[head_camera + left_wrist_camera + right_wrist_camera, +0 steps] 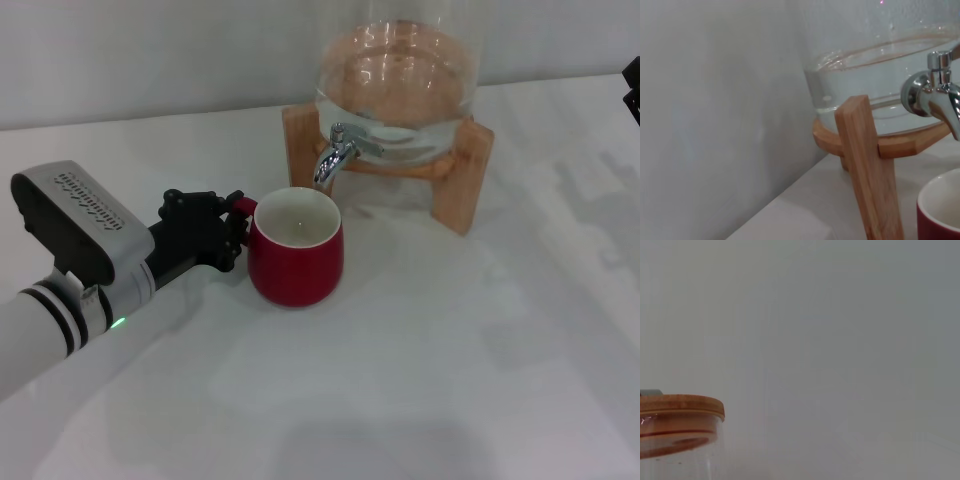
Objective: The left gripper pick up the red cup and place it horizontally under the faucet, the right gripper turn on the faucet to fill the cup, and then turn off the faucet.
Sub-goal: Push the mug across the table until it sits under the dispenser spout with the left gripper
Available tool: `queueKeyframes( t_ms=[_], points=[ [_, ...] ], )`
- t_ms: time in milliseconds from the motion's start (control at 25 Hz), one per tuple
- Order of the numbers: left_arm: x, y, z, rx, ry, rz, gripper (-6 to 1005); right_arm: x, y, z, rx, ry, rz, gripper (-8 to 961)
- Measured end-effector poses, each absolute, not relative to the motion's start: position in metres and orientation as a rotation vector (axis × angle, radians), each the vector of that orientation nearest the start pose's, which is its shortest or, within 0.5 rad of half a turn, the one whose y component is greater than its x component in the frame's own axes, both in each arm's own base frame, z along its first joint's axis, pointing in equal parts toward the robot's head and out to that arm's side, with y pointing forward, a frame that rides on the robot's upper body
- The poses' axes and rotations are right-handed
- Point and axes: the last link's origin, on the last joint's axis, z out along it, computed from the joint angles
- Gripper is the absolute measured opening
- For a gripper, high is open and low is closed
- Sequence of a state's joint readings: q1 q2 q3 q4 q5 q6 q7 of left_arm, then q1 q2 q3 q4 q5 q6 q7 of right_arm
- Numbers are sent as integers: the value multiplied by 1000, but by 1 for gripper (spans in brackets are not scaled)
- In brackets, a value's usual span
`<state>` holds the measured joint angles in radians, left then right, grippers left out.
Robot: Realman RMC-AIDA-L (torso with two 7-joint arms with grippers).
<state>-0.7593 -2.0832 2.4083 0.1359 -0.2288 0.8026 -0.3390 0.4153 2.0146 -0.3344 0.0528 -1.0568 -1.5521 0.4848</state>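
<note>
The left tool [232, 228] sits to the left of the red cup [296, 248], level with the cup's upper half. Its black fingers are closed on the cup's red loop handle, which shows between them. The arm behind it runs off toward the lower left, with a grey perforated block on top and a green light on the white sleeve.

The red cup stands upright on the white bench [420, 370], mouth up, white inside visible. It is just in front of the faucet [340, 153], with the spout end over the far rim of the cup. In the left wrist view, the cup's rim [942, 200] shows below the faucet [932, 95], apart from it.

The faucet is fixed to a clear glass jar [398, 95] holding water. The jar rests on a wooden stand [462, 175] behind the cup.

The right tool [632, 90] shows only as a black edge far to the right of the cup; whether it is open or closed cannot be told. The right wrist view shows the jar's wooden lid [680, 407].
</note>
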Motion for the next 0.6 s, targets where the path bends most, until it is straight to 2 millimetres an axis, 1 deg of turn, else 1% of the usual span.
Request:
queueKeyframes(
  t_ms=[600],
  points=[
    [-227, 387, -113, -2412, -145, -379, 104, 340, 303, 54, -1429, 499, 1046, 723]
  ],
)
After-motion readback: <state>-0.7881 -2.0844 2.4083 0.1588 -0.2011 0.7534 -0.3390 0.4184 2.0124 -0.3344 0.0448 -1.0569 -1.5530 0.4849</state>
